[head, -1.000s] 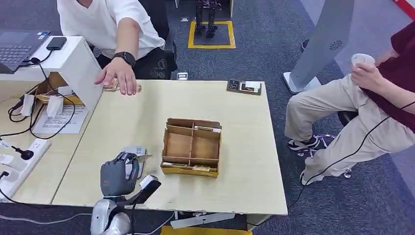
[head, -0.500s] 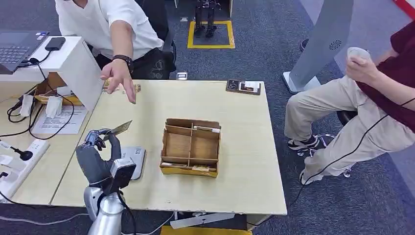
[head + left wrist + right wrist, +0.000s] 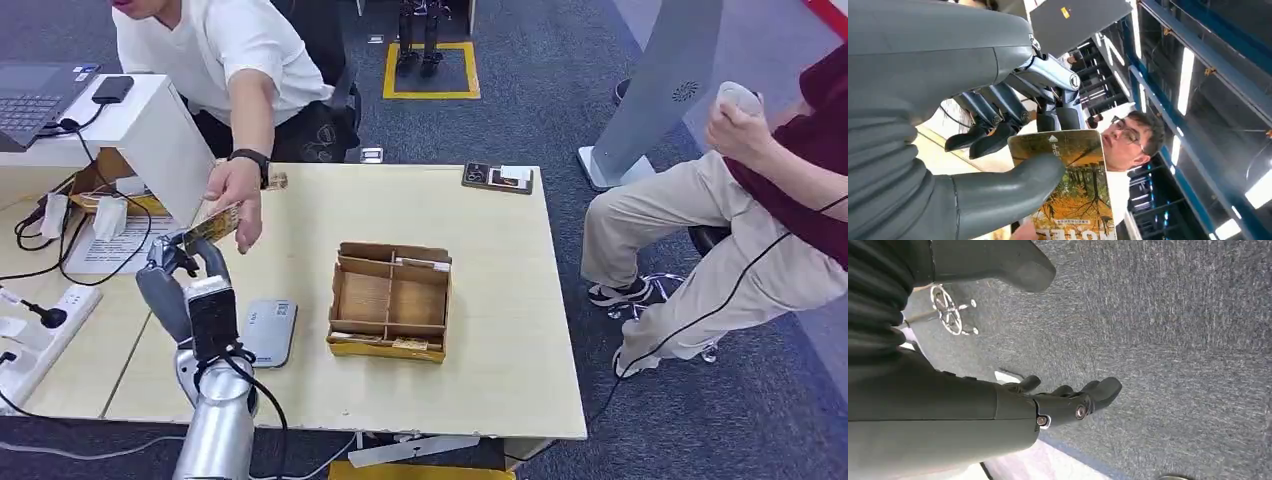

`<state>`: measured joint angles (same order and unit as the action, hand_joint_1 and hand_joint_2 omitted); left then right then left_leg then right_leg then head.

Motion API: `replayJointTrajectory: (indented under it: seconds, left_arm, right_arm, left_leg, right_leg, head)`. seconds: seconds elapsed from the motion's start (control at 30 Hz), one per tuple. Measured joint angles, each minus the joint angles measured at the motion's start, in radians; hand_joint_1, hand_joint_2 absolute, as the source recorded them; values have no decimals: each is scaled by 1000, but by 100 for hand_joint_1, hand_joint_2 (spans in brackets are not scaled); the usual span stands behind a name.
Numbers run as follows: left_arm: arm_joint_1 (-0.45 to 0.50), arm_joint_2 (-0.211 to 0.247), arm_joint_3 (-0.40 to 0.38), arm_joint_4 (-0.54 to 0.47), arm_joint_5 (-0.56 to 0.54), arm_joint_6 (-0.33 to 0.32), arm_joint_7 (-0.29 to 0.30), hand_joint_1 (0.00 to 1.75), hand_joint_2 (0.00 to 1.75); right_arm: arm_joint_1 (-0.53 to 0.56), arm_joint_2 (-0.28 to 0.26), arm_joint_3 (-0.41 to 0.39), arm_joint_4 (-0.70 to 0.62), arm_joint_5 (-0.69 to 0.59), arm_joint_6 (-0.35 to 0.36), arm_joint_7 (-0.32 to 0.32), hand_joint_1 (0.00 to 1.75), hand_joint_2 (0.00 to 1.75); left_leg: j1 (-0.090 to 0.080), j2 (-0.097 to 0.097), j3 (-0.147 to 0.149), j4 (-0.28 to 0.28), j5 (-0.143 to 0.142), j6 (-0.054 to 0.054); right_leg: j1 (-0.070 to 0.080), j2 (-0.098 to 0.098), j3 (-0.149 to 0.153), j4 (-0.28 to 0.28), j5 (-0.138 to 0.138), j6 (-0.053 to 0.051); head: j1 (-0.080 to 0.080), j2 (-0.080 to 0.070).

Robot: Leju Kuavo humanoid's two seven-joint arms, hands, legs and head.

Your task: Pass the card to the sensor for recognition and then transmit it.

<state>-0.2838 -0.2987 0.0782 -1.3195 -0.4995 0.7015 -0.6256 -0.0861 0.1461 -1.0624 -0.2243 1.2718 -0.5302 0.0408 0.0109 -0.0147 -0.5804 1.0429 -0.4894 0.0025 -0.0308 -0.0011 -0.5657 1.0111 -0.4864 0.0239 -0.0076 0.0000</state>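
Nearest you, the silver left arm rises from the table's front edge, and its left hand is lifted above the left side of the table. That hand pinches the card: in the left wrist view the thick thumb presses on the card's printed face, an autumn forest scene in orange and yellow, while the darker fingers curl behind its edge. The card is tilted, off the table, and its far end meets the person's hand reaching in from the far left; you can see that hand touching or taking hold of it, though which of the 2 I cannot tell.

Just right of the arm, the grey sensor lies flat on the table. Beside it, toward the middle, stands the cardboard box with its compartments, well apart from the card.

Your right hand hangs over the grey carpet, holding nothing, fingers loosely apart and slightly bent.

Farther back, the person in the white shirt leans over the table's far left corner, a dark watch on the reaching wrist. A dark phone lies at the far edge. At the right, a seated person in beige trousers holds a white object.
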Motion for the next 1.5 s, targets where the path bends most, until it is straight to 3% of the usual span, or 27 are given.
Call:
replayJointTrajectory:
  seconds: [0.23, 0.6, 0.63, 0.67, 0.7, 1.5]
  left_arm:
    - [-13, 19, -52, -1, 157, 0, 5, 175, 175]
    - [-13, 41, -85, -2, 209, -1, 8, 175, 175]
    - [-14, 44, -91, -2, 216, -1, 9, 127, 175]
    - [-14, 47, -96, -2, 228, -1, 11, 10, 175]
    - [-13, 50, -102, -2, 235, -1, 12, 0, 175]
    - [-9, 67, -146, -21, 282, -1, 5, 0, 175]
  right_arm:
    - [1, 2, 1, 0, -1, -3, -2, 0, 175]
    - [0, 3, 1, 0, -2, -4, -2, 0, 175]
    - [0, 4, 1, 0, -2, -4, -3, 0, 175]
    - [0, 4, 1, 0, -2, -4, -3, 0, 175]
    - [0, 4, 1, 0, -2, -4, -3, 0, 175]
    - [1, 7, 2, 0, -3, -14, -6, 0, 175]
  left_leg:
    - [0, 0, 0, 0, 0, 0]
    - [0, 0, -1, 0, 0, 0]
    - [0, 0, -1, 0, 0, 0]
    - [0, 0, -1, 0, 0, 0]
    - [0, 0, -1, 0, 0, 0]
    - [0, 0, -1, 0, 0, 0]
  right_leg:
    - [0, 0, 0, 0, 0, 0]
    - [0, 0, 0, 0, 0, 0]
    - [0, 0, 0, 0, 0, 0]
    - [0, 0, 0, 0, 0, 0]
    - [0, 0, -1, 0, 0, 0]
    - [0, 0, 0, 0, 0, 0]
  head:
    - [0, 0]
    - [0, 0]
    - [0, 0]
    - [0, 0]
    - [0, 0]
    - [0, 0]
